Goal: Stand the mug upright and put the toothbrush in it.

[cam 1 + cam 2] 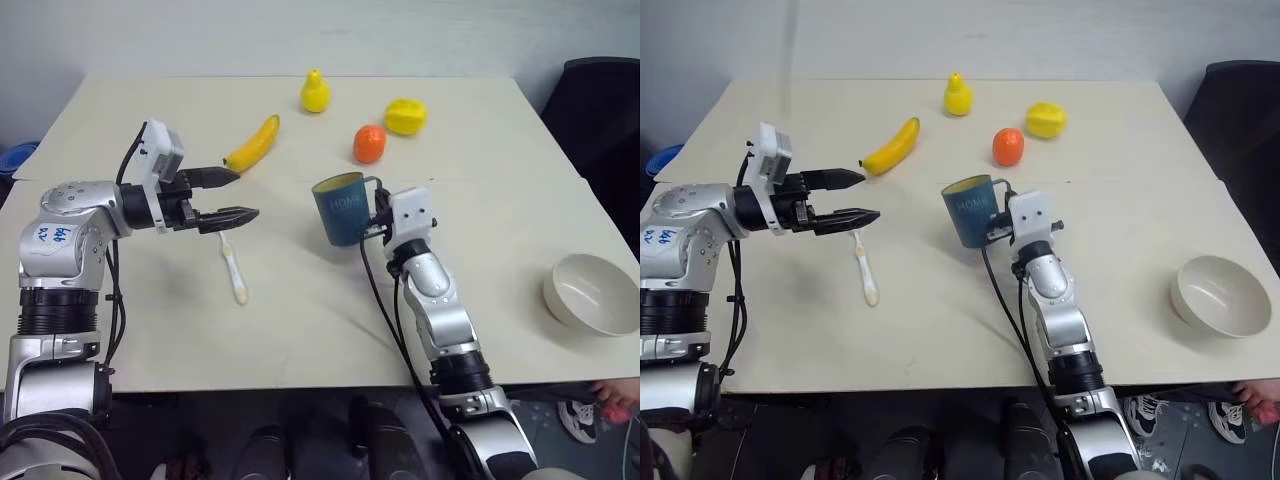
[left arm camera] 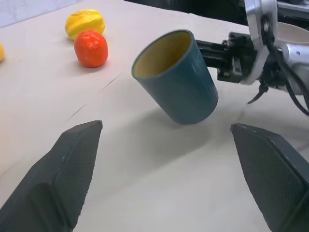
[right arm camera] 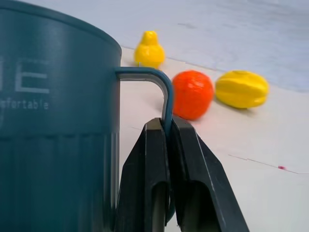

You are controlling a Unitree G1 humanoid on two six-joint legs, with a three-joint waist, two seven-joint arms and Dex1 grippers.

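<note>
Your right gripper [image 3: 166,145] is clamped shut on the mug's handle [image 3: 154,84], the thin loop pinched between both fingers. That grip is what keeps the mug [image 1: 342,208] where it is. It is held tilted just above the middle of the surface [image 1: 300,330]. From the left wrist it reads as tilted, with the base off the surface, so I judge it not yet set fully upright. Holding by the handle leaves the mouth clear, which suits the insertion to come.

Your left gripper [image 1: 232,196] is spread wide and holds nothing. It hangs level above the surface with its fingers pointing toward the mug. The toothbrush [image 1: 233,268] lies flat on the surface just below and beside those fingertips, apart from them and well left of the mug. The open stance fits an approach to the toothbrush, but no contact is made.

The banana [image 1: 254,144], pear [image 1: 315,92], orange [image 1: 369,143] and yellow fruit [image 1: 405,116] lie at the far side. The bowl [image 1: 592,293] sits at the right edge. None of them blocks the path between toothbrush and mug.

Risk noted: the slim toothbrush lying flat gives little height to pinch.
</note>
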